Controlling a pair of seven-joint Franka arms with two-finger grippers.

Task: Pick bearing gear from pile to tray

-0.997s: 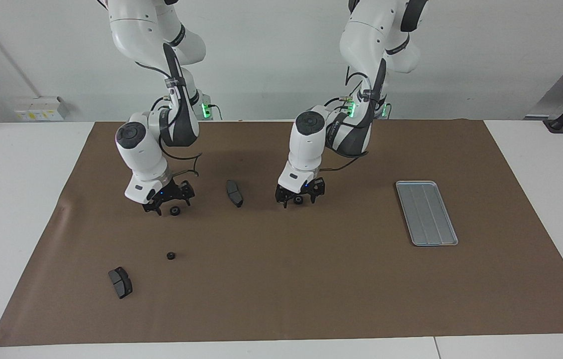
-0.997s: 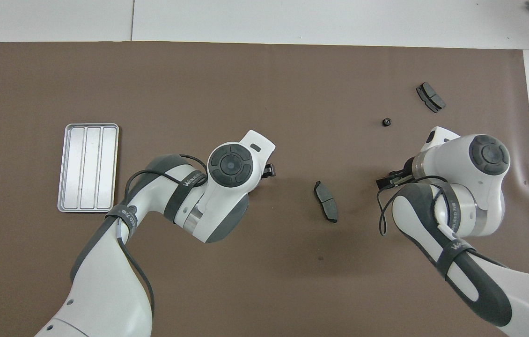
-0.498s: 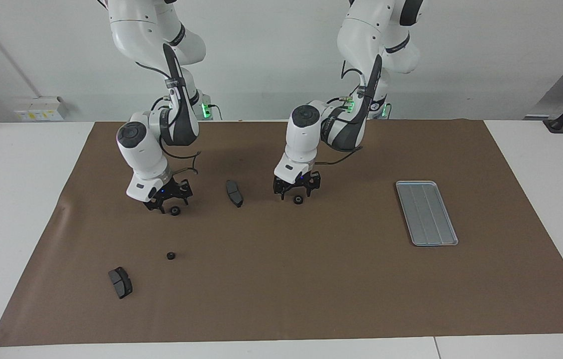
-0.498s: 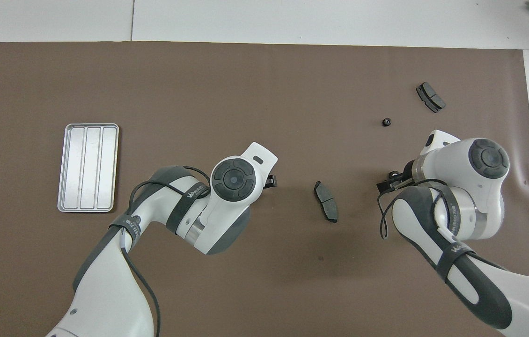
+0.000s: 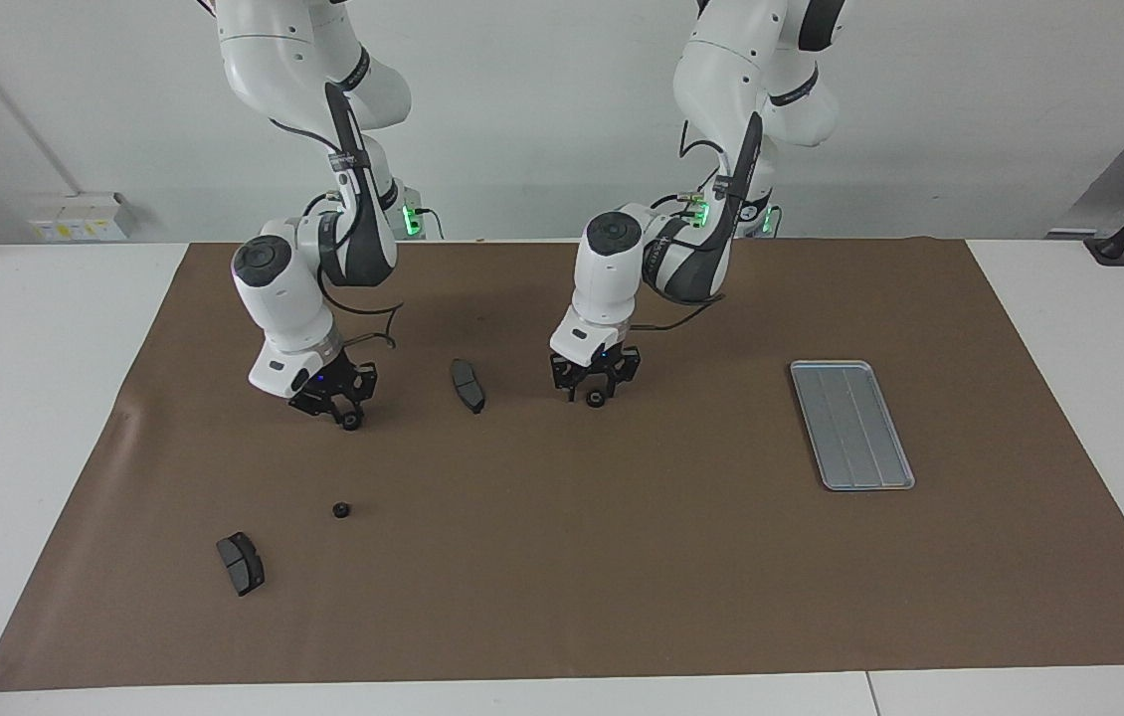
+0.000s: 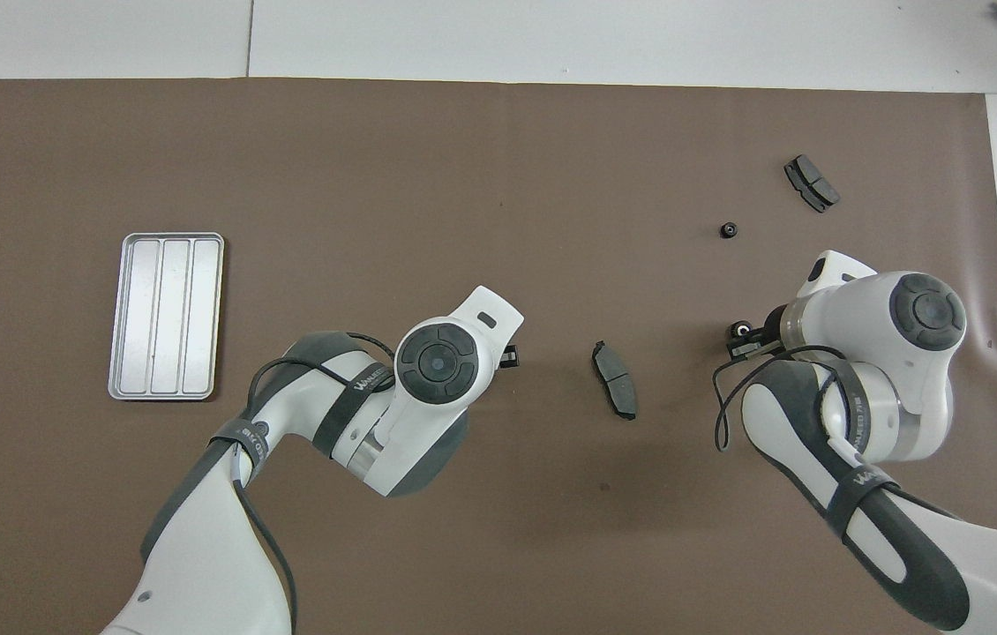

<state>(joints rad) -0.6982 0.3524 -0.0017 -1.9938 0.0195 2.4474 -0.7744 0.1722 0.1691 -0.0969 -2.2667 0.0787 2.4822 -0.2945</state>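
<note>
Brown paper covers the surface as one black gear is closed upon: the right end effector (image 5: pixel 346 414), spread wide a second ago, is now clamped on one gear (image 5: pixel 351 423), the left end effector (image 5: pixel 595 391) still closing on another gear (image 5: pixel 597 400). The tray (image 5: pixel 905 476), toward the left arm's edge, is seen empty; lifting is judged next.

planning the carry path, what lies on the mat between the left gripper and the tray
Nothing: in the facing view the brown mat is bare between the left gripper and the tray; the overhead view agrees.
</note>
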